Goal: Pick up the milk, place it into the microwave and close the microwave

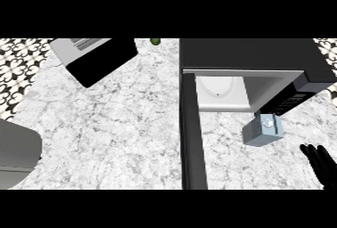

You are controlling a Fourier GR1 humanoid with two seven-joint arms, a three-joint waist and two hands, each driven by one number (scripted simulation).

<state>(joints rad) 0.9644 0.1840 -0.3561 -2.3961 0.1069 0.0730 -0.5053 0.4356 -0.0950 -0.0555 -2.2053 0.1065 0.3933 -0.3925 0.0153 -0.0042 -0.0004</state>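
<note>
Milk carton (265,130) standing on the marble counter (112,129), just in front of the open microwave (253,67), below the control panel (289,101) at the appliance's right front corner. Showing pale blue-grey sides and a white cap on top. Not being touched by anything.

Microwave cavity lying exposed, white turntable plate (218,87) sitting inside. Door (192,133) swinging fully outward, running as a dark strip from the cavity's left edge toward the lower edge of view, left of the carton.

Right hand (321,164) showing at the lower right edge, near the carton but apart from it, fingers straight and spread, pointing up, gripping nothing. Left hand not appearing.

Farther out: dark flat appliance with a grey ribbed top (95,55) lying at upper left on the counter; small green item (155,41) sitting at the back edge; grey rounded object (16,151) occupying the left edge; patterned tiling (20,62) bordering the counter at upper left.
</note>
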